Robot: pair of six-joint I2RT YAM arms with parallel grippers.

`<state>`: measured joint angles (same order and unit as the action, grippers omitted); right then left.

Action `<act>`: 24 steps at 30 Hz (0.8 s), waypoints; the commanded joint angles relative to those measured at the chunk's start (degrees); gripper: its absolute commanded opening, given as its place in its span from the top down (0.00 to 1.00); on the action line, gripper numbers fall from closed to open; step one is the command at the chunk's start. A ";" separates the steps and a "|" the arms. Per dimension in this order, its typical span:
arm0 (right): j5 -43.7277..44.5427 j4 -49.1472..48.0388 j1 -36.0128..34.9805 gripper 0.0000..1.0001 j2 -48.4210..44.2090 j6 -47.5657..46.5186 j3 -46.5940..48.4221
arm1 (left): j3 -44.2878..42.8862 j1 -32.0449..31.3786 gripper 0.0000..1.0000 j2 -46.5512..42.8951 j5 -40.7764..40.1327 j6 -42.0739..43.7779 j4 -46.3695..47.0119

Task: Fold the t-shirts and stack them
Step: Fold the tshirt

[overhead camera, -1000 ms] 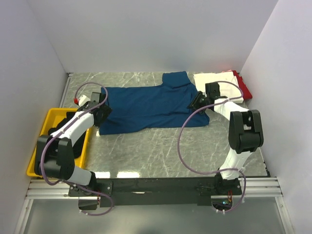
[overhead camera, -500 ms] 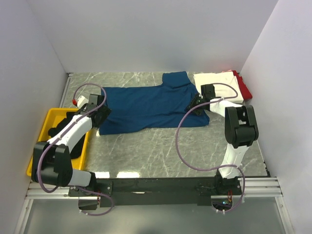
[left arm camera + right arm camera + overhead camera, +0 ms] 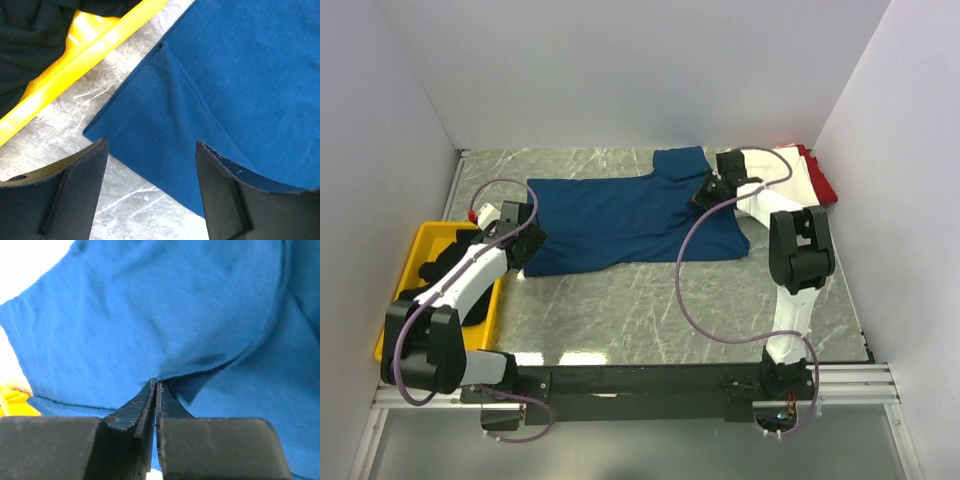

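Right hand (image 3: 156, 386) pinches the navy t-shirt (image 3: 610, 215); left hand (image 3: 150, 150) spread over its corner

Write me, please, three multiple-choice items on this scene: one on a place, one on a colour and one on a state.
1. Where does the black cloth lie?
A. in the yellow bin
B. draped over the right arm
C. on the back wall

2. What colour is the t-shirt spread on the table?
A. red
B. blue
C. white

3. How is the right gripper?
A. wide open
B. shut on nothing
C. shut on the t-shirt

Answers:
1 A: the left wrist view shows black cloth inside the yellow rim.
2 B: the t-shirt is blue all over.
3 C: its jaws meet on a pinched ridge of blue cloth.
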<state>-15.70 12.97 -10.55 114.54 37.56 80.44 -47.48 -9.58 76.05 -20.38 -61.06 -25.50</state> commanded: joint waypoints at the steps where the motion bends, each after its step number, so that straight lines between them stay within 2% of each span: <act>1: 0.24 2.67 -1.75 0.92 2.52 -1.35 6.98 | 1.34 -0.17 0.24 -2.83 1.22 1.82 2.38; 2: 0.06 3.46 -1.76 0.88 3.75 -1.52 8.05 | 2.12 -0.26 0.24 -3.45 1.48 1.91 2.73; 3: -0.03 3.90 -1.93 0.78 4.46 -2.05 9.11 | 2.48 -0.17 0.24 -3.71 1.83 1.91 3.17; 5: -0.20 4.86 -2.02 0.69 5.34 -2.40 11.39 | 3.62 -0.17 0.23 -4.42 2.27 1.91 3.43; 6: -0.20 4.96 -2.02 0.60 5.43 -2.58 11.75 | 3.89 -0.17 0.23 -4.59 2.54 1.65 3.70; 10: 0.06 5.57 -2.02 0.49 3.94 -3.72 12.81 | 5.91 -0.17 0.24 -5.03 2.63 0.68 3.96; 15: 2.16 6.80 -1.76 0.49 -0.89 -4.69 11.41 | 8.54 -0.26 0.26 -6.18 2.01 -0.99 3.87; 18: 2.35 3.83 -1.06 0.50 -4.32 -4.16 5.97 | 10.04 -0.17 0.27 -6.97 1.75 -0.99 4.31; 24: 2.52 5.05 -0.97 0.49 -1.60 -4.17 5.26 | 10.39 -0.17 0.27 -6.62 1.57 -0.91 4.49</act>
<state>-14.31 18.55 -11.94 113.21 33.58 86.00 -37.08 -9.58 70.26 -18.31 -61.34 -22.90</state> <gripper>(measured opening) 0.513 0.732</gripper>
